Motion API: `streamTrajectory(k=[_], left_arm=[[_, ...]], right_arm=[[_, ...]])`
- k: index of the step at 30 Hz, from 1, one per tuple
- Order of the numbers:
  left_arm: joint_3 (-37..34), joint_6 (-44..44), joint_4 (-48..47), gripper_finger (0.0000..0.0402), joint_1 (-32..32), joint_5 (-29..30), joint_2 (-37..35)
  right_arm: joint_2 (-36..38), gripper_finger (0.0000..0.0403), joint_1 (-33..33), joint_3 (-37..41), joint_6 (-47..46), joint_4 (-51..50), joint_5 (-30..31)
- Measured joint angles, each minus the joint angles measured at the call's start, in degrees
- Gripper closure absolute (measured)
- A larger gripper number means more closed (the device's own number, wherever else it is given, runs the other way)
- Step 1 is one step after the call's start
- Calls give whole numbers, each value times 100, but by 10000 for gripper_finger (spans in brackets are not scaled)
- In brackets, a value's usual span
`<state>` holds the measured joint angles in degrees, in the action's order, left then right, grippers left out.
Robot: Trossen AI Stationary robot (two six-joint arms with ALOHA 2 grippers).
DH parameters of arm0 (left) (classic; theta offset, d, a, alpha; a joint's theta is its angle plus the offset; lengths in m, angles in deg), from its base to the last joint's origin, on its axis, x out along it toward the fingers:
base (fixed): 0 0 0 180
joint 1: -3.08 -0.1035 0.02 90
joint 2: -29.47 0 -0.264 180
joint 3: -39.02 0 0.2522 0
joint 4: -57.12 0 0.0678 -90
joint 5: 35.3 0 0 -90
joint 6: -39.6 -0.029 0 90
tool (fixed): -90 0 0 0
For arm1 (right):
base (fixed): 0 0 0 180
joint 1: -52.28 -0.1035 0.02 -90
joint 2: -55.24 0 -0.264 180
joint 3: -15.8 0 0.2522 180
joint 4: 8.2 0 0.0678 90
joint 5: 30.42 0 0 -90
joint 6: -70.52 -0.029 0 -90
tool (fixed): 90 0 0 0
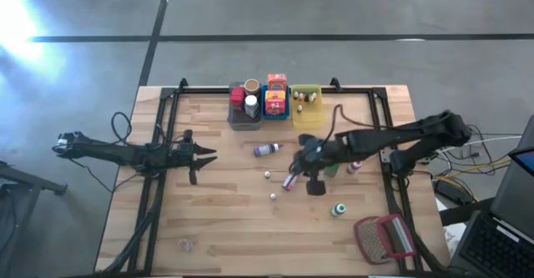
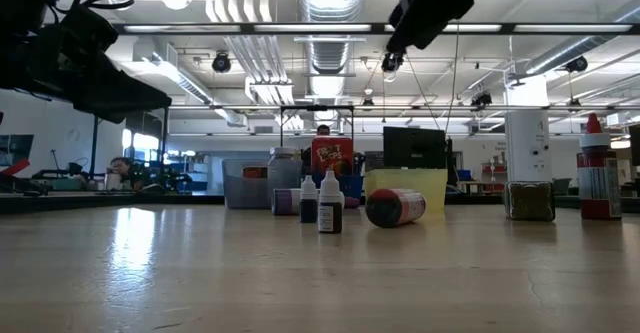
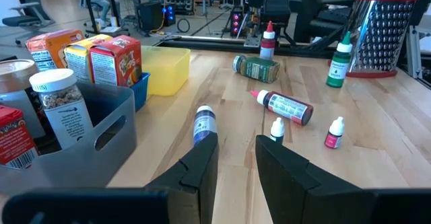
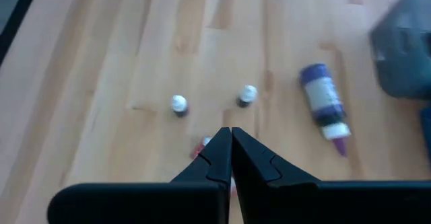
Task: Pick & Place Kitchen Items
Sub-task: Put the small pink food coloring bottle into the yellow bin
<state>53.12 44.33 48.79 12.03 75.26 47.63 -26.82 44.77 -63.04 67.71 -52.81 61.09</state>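
High view, kitchen items loose on the table (image 1: 209, 228): a purple-capped bottle (image 1: 268, 149) lies on its side at mid-table; 2 tiny white-capped bottles (image 1: 267, 175) stand apart from each other nearer the front edge; a red-capped bottle (image 1: 289, 181) lies flat beside the right gripper; a green bottle (image 1: 337, 209) stands toward the front right.
Kitchen items in bins: a grey bin (image 1: 244, 115) holds jars and a red packet (image 1: 237, 94); a blue bin (image 1: 276, 104) holds orange and yellow boxes (image 1: 276, 83); a yellow bin (image 1: 307, 111) holds a few tiny bottles. The 3 bins touch side by side at the far edge.
Left wrist view, detail: a green-labelled jar (image 3: 256, 68) lies on its side beyond the red-capped bottle; a red-capped upright bottle (image 3: 268, 40) stands behind it.
Right gripper (image 4: 230, 143): fingers pressed together, holding nothing, above the table over the red-capped bottle, with the 2 white-capped bottles just ahead.
Left gripper (image 1: 203, 159): at the table's left side, well apart from the items; fingers (image 3: 202, 163) slightly parted with nothing between them, pointing toward the purple-capped bottle.
Red-framed grey mesh object (image 1: 385, 238): front right corner of the table.
Low view, background: a person sits at a desk far behind the table.
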Motion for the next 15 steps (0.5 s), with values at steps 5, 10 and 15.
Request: streamTrajectory(k=[5, 10, 15], left_arm=[[2, -2, -1, 293, 0, 2, 2], [2, -1, -7, 293, 1, -1, 4], [1, -2, -11, 293, 0, -1, 9]], right_arm=[[-719, 382, -272, -589, 12, -177, 2], [-1516, 342, -461, -1264, 65, -711, 1], [-2198, 307, -642, -1893, 177, -1141, 0]])
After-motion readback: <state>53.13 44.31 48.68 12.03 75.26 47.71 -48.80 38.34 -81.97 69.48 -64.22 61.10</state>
